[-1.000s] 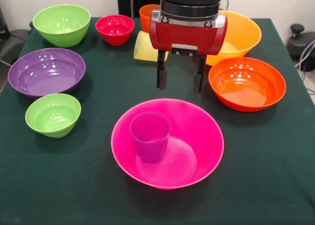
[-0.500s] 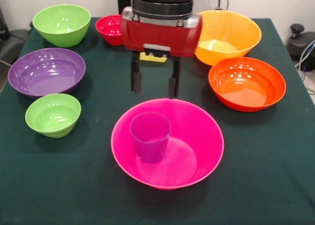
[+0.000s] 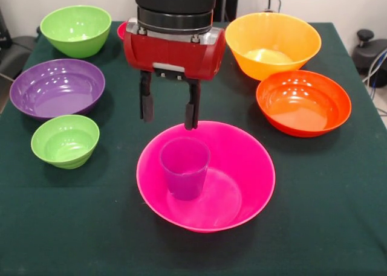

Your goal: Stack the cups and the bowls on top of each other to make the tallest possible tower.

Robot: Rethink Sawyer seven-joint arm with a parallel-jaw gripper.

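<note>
A purple cup (image 3: pixel 184 167) stands upright inside the large pink bowl (image 3: pixel 248 161) at the table's front centre; these two make up the tower. My gripper (image 3: pixel 168 110) hangs open and empty just behind the pink bowl's far rim, left of centre, its fingers (image 3: pixel 191 113) apart. To the left lie a large purple bowl (image 3: pixel 56 87), a small green bowl (image 3: pixel 65 141) and a medium green bowl (image 3: pixel 76 29). On the right stand a yellow-orange bowl (image 3: pixel 272 44) and an orange-red bowl (image 3: pixel 303 102). A red bowl (image 3: pixel 123 29) peeks out behind the gripper. The yellow and orange cups are hidden behind the arm.
A dark green cloth (image 3: pixel 338 215) covers the table. A black object (image 3: pixel 369 49) with cables sits off the right edge, and a dark shape (image 3: pixel 12 52) lies off the left edge.
The gripper has moved leftward across the frames, still open and empty, and now covers the yellow and orange cups and most of the red bowl. Bowls and purple cup have not moved.
</note>
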